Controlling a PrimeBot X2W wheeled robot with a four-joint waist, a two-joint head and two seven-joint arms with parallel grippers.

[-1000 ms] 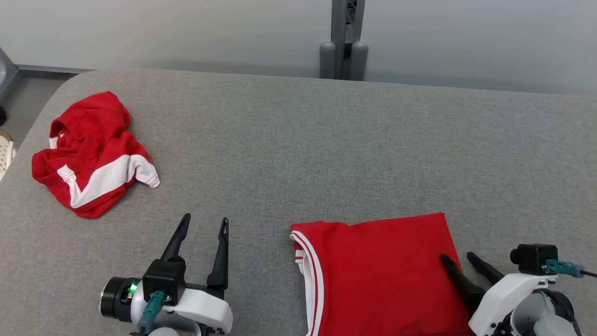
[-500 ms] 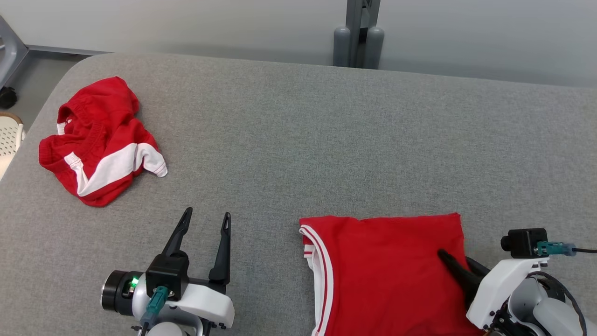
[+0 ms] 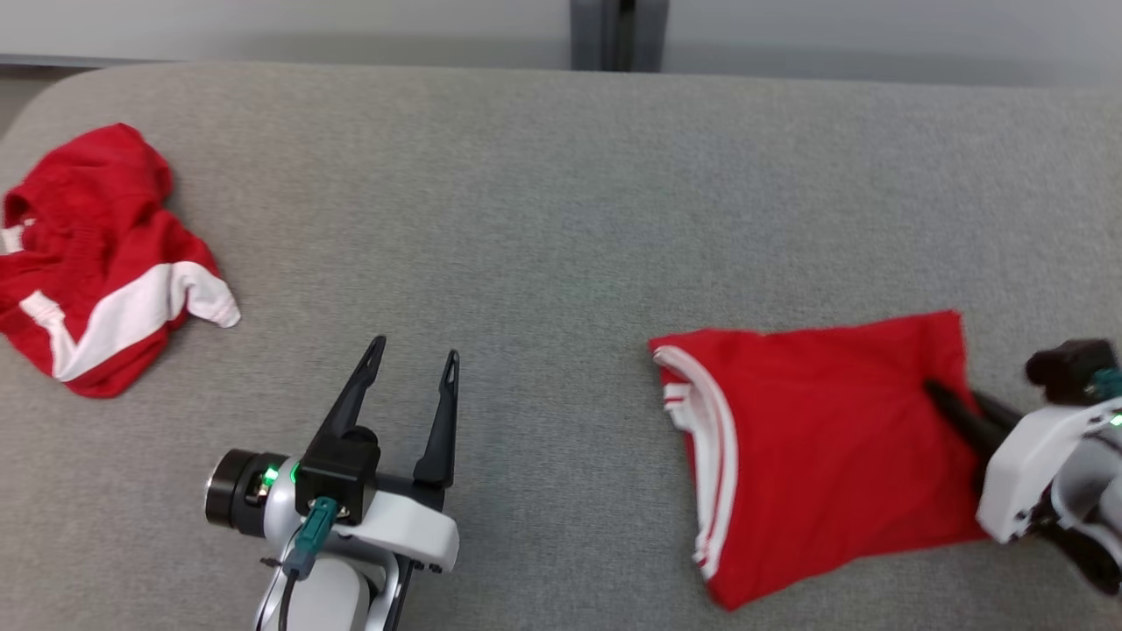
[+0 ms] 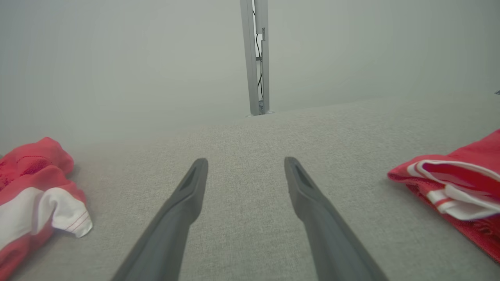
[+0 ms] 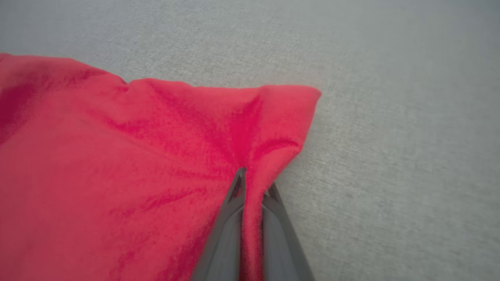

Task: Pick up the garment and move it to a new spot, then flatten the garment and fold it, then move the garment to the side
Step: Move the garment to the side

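A folded red garment [image 3: 815, 447] with white trim along its left edge lies on the grey table at the right. My right gripper [image 3: 951, 394] is shut on its right edge; in the right wrist view the red cloth [image 5: 156, 164] bunches up between the two fingers of that gripper [image 5: 254, 181]. At the lower left my left gripper [image 3: 414, 361] stands open above bare table, well left of the garment. In the left wrist view that gripper [image 4: 244, 164] holds nothing, and the garment's trimmed edge [image 4: 453, 187] lies to its right.
A second red and white garment [image 3: 88, 263] lies crumpled at the table's left end, and shows at the left as a crumpled heap [image 4: 35, 191] in the left wrist view. A grey post [image 3: 618, 35] stands behind the far edge. The grey table [image 3: 543, 193] is bare through its middle.
The head camera has shifted. My right gripper has closed on the folded garment's right edge and dragged it to the right and away, turning it a little. The left gripper stays open.
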